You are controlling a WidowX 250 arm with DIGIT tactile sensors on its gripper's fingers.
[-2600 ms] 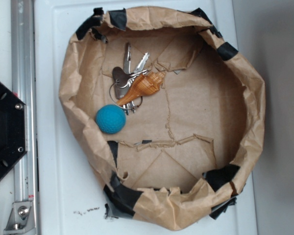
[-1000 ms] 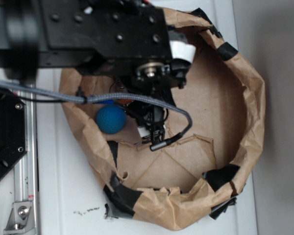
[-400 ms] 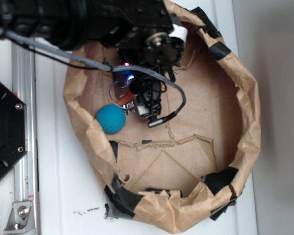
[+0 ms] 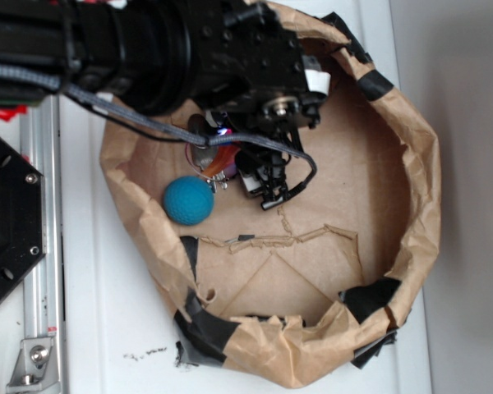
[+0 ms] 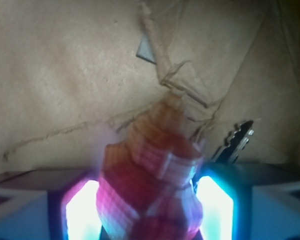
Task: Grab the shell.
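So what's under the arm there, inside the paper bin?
The shell sits between the gripper pads; a key shows beside it. The teal ball lies clear. The arm partly covers the other keys.

No legible text, label, brand, number or sign is found in either view. The small dark marks on the white table (image 4: 144, 355) near the bottom left of the exterior view are too small to read.

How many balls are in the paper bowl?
1. The teal ball sits on the paper bowl's floor near its left wall, just left of the shell, which is mostly hidden under the arm. The arm covers the upper left of the bowl, so another could be hidden there.
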